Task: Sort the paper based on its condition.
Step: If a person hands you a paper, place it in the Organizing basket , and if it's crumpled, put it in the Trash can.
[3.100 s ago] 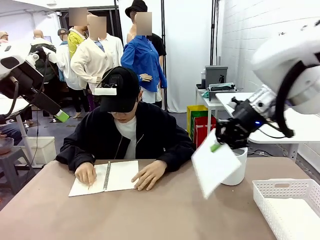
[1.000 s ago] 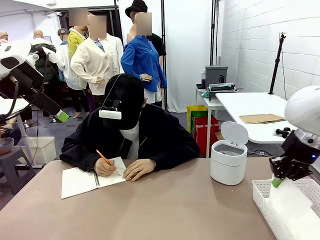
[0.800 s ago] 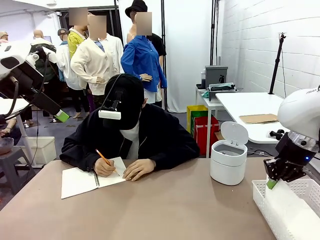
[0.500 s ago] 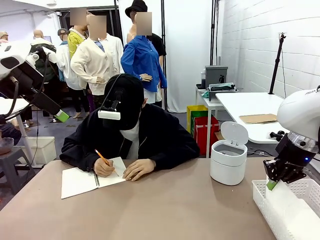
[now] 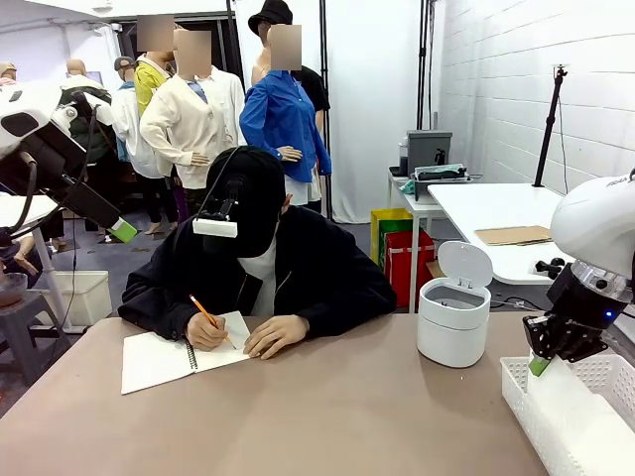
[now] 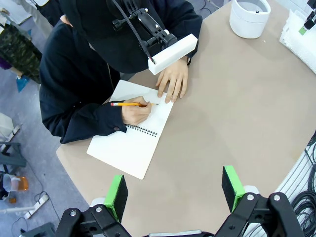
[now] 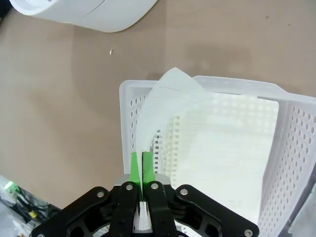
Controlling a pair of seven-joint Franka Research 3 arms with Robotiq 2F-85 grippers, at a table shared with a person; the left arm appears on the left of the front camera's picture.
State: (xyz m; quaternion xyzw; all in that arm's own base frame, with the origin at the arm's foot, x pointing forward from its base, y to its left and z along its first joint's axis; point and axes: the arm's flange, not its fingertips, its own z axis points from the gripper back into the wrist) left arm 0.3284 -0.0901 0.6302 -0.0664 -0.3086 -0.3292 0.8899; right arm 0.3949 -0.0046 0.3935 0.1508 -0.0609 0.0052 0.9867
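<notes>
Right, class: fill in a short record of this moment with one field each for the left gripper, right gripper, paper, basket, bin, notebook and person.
left gripper: open, raised above the table, holding nothing
right gripper: shut on the paper, above the basket
paper: white sheet, bent, hanging into the basket
basket: white, perforated, at the table's right edge
bin: white, round, lid up, left of the basket
notebook: spiral-bound, open before the person
person: seated at the far side, writing with a pencil
</notes>
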